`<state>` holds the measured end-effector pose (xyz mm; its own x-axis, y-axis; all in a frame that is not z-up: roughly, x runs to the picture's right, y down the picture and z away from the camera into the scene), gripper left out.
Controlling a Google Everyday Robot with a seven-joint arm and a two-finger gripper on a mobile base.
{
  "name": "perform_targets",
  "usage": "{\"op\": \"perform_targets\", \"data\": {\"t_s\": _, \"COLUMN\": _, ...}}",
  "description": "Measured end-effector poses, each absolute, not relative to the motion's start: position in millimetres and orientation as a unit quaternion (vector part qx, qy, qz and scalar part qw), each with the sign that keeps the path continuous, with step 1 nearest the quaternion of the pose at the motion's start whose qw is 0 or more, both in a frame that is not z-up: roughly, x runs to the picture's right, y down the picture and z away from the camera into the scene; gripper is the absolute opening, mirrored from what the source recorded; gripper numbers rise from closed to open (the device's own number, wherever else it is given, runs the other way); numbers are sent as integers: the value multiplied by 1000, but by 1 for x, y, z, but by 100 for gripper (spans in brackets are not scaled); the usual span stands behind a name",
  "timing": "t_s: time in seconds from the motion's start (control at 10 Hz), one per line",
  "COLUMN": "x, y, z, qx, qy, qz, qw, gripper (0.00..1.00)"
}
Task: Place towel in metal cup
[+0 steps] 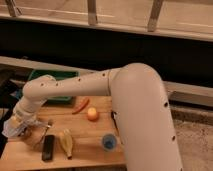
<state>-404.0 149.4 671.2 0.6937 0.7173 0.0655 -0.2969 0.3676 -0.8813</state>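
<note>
My gripper is at the left end of the wooden table, well above its surface. It is shut on a pale crumpled towel, which bunches around and below the tip. The metal cup shows only as a dark rounded shape right beside and partly under the towel; most of it is hidden by the gripper and the cloth. I cannot tell whether the towel touches the cup's inside. My white arm reaches across the table from the right.
A green tray stands at the back left. On the table lie a red pepper, an orange fruit, a blue cup, a banana, a black remote and a thin utensil.
</note>
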Motion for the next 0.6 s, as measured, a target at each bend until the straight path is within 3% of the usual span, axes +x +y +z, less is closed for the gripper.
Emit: {"op": "perform_targets", "data": {"t_s": 0.6, "x": -420, "y": 147, "z": 699, "qx": -436, "qy": -215, "qz": 387, "qw": 784, "gripper": 0}}
